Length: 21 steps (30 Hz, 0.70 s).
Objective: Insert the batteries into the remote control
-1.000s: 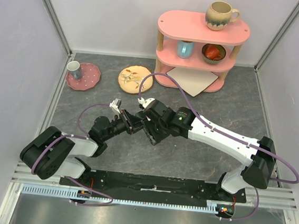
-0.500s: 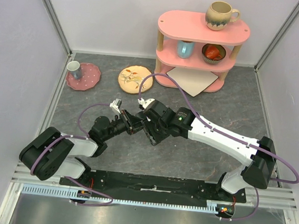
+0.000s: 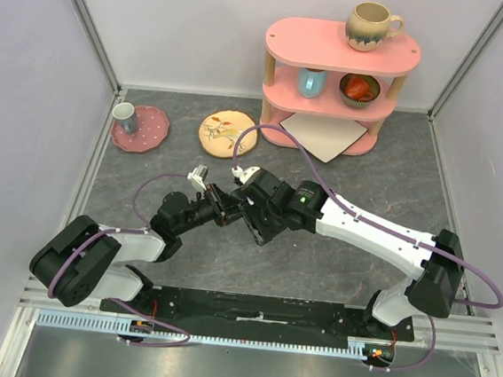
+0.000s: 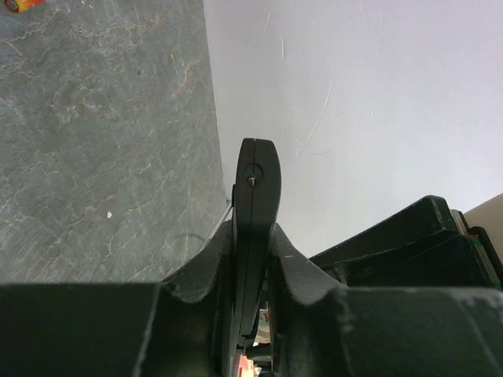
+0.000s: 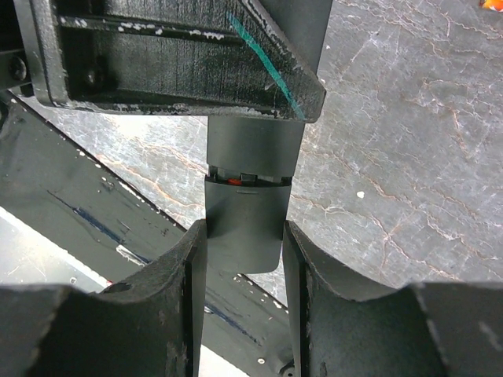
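1. Change over the last second is small. In the top view the left arm's wrist has crept a shade toward the right arm. The right arm shows no shift I can detect. Both claws still meet over the middle of the tabletop (image 3: 360, 172).
2. Left claw (image 4: 253, 251): jaws drawn together on the remote control (image 4: 255, 196). It is held edge-on above the tabletop, with its slim end sticking out past the fingers.
3. Right claw (image 5: 244, 236): fingers press both flanks of the remote's other end, so it is clamped there as far as this view shows. The remote is thus carried between the two claws, off the surface.
4. Reading: this looks like a fine adjustment between the hands, not a fetch. A red sliver (image 5: 233, 180) shows in the seam across the remote's broad face. It is probably a cell already in the bay, with the end panel being worked along. How many cells are in, I cannot tell.
5. Views compared:
   - The top view gives the arm layout, but the claws hide the remote.
   - The left wrist view shows only the remote's thin edge, plus an orange battery (image 4: 16, 4) loose on the tabletop at the frame corner.
   - The right wrist view alone shows the seam and the red. An orange speck at its top-right corner may be that same cell; this is uncertain.
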Each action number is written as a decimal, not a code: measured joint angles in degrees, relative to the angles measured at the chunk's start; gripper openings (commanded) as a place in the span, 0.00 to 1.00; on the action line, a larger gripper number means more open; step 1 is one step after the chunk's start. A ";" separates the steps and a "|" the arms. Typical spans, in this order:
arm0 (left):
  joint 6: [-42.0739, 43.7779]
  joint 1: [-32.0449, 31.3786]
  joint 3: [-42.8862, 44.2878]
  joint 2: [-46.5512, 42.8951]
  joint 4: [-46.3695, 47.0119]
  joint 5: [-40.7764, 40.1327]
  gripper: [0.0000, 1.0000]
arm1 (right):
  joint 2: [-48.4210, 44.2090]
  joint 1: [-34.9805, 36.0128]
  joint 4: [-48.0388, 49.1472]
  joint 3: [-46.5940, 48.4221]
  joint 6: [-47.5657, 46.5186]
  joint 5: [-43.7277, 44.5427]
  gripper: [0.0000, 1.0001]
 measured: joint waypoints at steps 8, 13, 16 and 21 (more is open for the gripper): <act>0.15 -0.98 1.31 -0.37 -4.07 0.04 0.02 | 0.52 0.00 -1.18 0.00 -0.61 0.46 0.18; 0.48 -2.01 1.79 -0.39 -5.81 -0.22 0.02 | 0.85 0.04 -2.16 0.00 -0.76 0.42 0.17; 0.66 -2.69 1.81 -0.39 -6.08 -0.42 0.02 | 1.05 0.07 -2.78 0.00 -0.81 0.44 0.17; 0.72 -3.85 1.90 -0.39 -6.34 -0.74 0.02 | 1.11 0.46 -3.50 0.02 -1.25 0.52 0.17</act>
